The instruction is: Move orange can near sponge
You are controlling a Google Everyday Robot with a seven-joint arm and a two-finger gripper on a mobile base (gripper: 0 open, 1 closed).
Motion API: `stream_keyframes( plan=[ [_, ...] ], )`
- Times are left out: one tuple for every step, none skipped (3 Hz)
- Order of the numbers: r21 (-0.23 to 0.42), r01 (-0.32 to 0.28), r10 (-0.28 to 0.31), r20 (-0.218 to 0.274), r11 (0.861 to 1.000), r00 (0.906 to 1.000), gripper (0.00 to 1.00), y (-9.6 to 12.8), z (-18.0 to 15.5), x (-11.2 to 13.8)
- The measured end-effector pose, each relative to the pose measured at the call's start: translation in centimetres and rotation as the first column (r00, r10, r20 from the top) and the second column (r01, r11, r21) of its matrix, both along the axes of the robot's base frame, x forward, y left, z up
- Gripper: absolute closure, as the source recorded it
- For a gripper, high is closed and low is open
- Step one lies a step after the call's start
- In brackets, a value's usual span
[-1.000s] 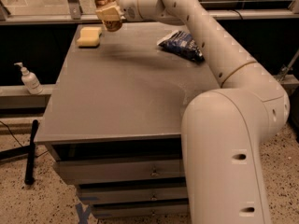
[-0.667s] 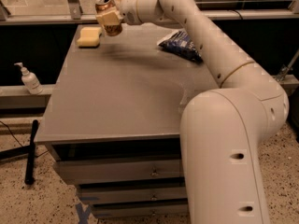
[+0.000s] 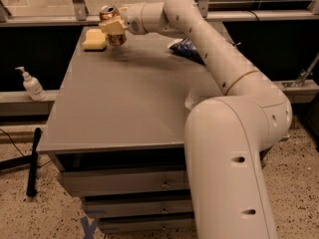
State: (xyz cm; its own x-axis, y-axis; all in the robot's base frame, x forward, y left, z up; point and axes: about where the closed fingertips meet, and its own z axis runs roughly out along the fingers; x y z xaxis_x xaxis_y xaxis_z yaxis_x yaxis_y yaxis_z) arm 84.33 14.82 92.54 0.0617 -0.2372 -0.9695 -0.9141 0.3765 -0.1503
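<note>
The orange can [image 3: 112, 28] is held in my gripper [image 3: 113, 27] above the far left part of the grey table [image 3: 124, 98], tilted, with its silver top showing toward the upper left. The gripper is shut on the can. The pale yellow sponge [image 3: 94, 39] lies flat on the table just left of and slightly below the can, a short gap away. My white arm reaches from the lower right across the table to the can.
A dark blue snack bag [image 3: 187, 50] lies at the far right of the table, partly behind my arm. A white pump bottle [image 3: 32, 85] stands on a ledge left of the table. Drawers sit under the table front. A dark handle [image 3: 33, 161] lies on the floor.
The gripper with the can has shifted slightly left and toward the sponge. The sponge and the snack bag have not moved.
</note>
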Motion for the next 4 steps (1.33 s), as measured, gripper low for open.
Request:
stream_keyframes(
  plan=[
    [0.018,0.001,0.0,-0.035,1.0,0.9994,0.83,0.5,-1.3,0.2],
    [0.032,0.004,-0.002,-0.063,0.999,0.998,0.59,0.7,-2.4,0.3],
    [0.041,0.009,-0.006,-0.072,0.999,0.9974,0.36,0.5,-2.7,0.3],
    [0.049,0.011,-0.008,-0.073,0.999,0.9973,0.12,0.4,-2.8,0.3]
  ],
)
